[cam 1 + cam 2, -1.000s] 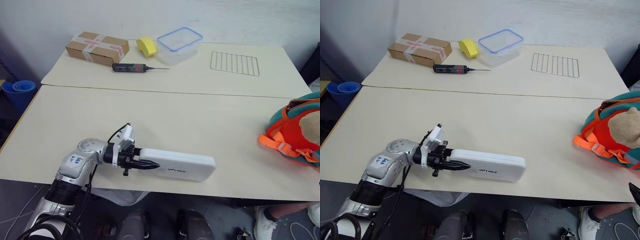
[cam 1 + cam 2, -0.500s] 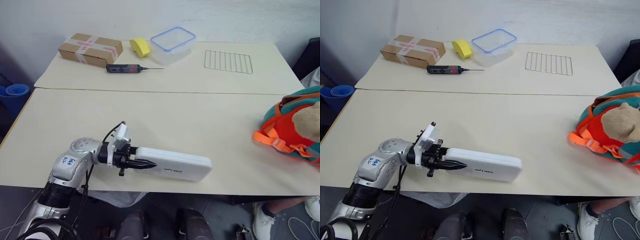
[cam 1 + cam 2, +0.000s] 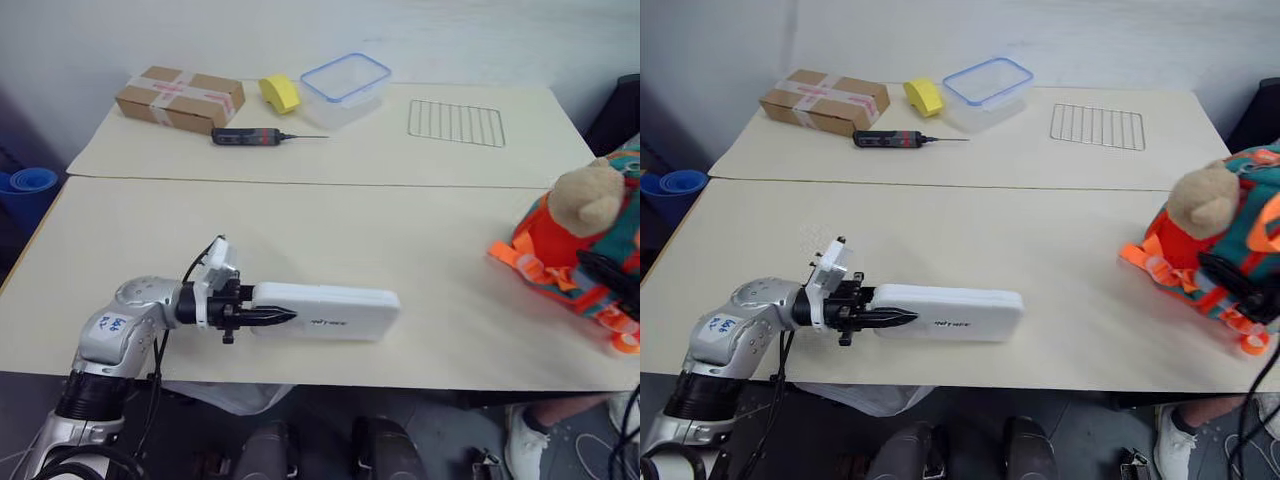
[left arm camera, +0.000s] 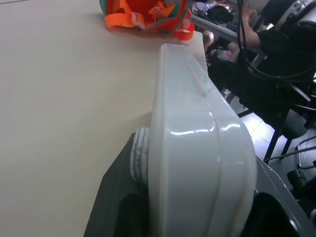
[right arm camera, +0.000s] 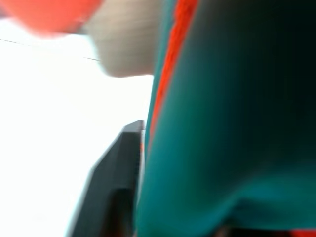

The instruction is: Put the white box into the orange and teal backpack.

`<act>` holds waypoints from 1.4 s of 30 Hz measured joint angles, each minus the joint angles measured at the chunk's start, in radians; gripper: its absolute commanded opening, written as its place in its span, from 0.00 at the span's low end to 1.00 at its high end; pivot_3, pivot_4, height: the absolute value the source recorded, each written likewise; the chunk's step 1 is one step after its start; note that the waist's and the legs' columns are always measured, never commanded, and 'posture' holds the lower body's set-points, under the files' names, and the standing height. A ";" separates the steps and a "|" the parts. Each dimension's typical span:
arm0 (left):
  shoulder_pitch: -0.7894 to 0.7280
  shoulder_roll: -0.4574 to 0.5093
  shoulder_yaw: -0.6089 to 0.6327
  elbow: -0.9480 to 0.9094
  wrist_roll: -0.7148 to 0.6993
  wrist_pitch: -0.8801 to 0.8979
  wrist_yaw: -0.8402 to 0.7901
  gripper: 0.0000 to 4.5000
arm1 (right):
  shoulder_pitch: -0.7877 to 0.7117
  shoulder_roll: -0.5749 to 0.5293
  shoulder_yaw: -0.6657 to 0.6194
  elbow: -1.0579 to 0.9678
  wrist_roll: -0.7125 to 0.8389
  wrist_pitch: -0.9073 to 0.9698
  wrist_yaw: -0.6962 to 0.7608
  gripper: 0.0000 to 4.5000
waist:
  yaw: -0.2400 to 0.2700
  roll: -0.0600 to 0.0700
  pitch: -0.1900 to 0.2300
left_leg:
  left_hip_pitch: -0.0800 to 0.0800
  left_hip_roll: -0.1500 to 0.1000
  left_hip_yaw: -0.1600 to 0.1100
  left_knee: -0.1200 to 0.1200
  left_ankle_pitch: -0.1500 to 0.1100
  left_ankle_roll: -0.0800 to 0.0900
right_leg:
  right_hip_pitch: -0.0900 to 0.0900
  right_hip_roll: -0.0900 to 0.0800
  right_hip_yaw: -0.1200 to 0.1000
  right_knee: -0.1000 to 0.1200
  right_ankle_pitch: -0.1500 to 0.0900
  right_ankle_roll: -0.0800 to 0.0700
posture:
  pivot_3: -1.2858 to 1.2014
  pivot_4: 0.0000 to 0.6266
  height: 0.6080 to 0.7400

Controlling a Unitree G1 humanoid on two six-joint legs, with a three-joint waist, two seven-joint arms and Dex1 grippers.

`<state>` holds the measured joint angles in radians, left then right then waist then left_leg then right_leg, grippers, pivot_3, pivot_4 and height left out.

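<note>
Since a second ago the right end effector [image 3: 1240, 290] has come up against the orange and teal padded backpack [image 3: 580, 250] at the counter's [image 3: 330, 220] three o'clock edge, fingers not readable, while the left end effector [image 3: 262, 316] pinches the flat white plastic box [image 3: 325, 311] at six o'clock, still unpacked.

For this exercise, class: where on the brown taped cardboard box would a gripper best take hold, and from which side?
Grip the brown taped cardboard box across its short width, mid-length, coming from above. It lies flat on the far table, long and narrow, with its top unobstructed; probably the most balanced hold.
</note>
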<state>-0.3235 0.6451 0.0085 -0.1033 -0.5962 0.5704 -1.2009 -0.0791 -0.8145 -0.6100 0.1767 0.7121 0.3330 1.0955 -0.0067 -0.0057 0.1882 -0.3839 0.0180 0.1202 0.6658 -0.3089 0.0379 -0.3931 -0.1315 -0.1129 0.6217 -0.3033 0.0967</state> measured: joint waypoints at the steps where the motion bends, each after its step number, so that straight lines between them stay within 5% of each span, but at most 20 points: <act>1: 0.011 0.000 0.011 0.002 -0.003 -0.002 0.002 0.32 | 0.003 0.022 0.022 -0.059 0.020 0.026 -0.010 0.00 | -0.001 0.000 0.000 | 0.000 0.000 0.000 0.000 0.000 0.000 | 0.000 0.000 0.000 0.000 0.000 0.000 | 0.52 0.24 1.00; 11: 0.092 0.101 0.179 0.061 -0.095 0.097 0.006 0.32 | -0.032 0.171 0.298 -0.651 0.342 0.317 -0.202 0.00 | -0.008 0.001 0.001 | -0.002 0.002 -0.001 -0.002 -0.001 -0.003 | -0.005 0.000 0.000 0.002 -0.001 -0.002 | 0.52 0.24 1.00; 17: 0.087 0.198 0.349 0.129 -0.200 0.219 0.009 0.32 | -0.007 0.005 0.313 -0.807 0.682 0.480 -0.223 0.00 | 0.006 0.000 0.001 | -0.003 -0.001 -0.003 -0.001 -0.004 0.001 | -0.003 -0.004 -0.001 0.000 -0.001 -0.002 | 0.52 0.24 1.00; 22: 0.050 0.226 0.450 0.190 -0.227 0.226 0.029 0.32 | 0.115 -0.194 0.176 -0.799 0.961 0.607 -0.223 0.00 | 0.014 -0.005 0.003 | -0.003 -0.002 -0.005 -0.001 -0.006 0.004 | -0.001 -0.006 -0.003 -0.003 -0.001 -0.002 | 0.52 0.24 1.00; 30: -0.044 0.179 0.450 0.036 -0.325 0.240 0.063 0.32 | 0.161 -0.188 0.133 -0.684 0.773 0.603 -0.100 0.00 | 0.024 -0.009 0.003 | -0.004 -0.003 -0.005 0.000 -0.006 0.003 | 0.000 -0.005 -0.004 -0.003 0.000 0.000 | 0.52 0.24 1.00; 42: -0.293 0.085 0.172 -0.037 -0.286 0.207 0.054 0.32 | 0.122 -0.117 0.187 -0.659 0.649 0.576 -0.059 0.00 | 0.032 -0.009 0.003 | -0.004 -0.003 -0.002 0.001 -0.003 0.003 | 0.000 0.000 -0.003 -0.001 0.000 0.001 | 0.52 0.24 1.00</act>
<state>-0.6169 0.7300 0.1808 -0.1403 -0.8823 0.7776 -1.1467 0.0425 -0.9312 -0.4227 -0.4822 1.3612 0.9094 1.0364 0.0255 -0.0150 0.1909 -0.3877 0.0153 0.1179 0.6666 -0.3119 0.0405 -0.3935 -0.1313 -0.1159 0.6212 -0.3029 0.0972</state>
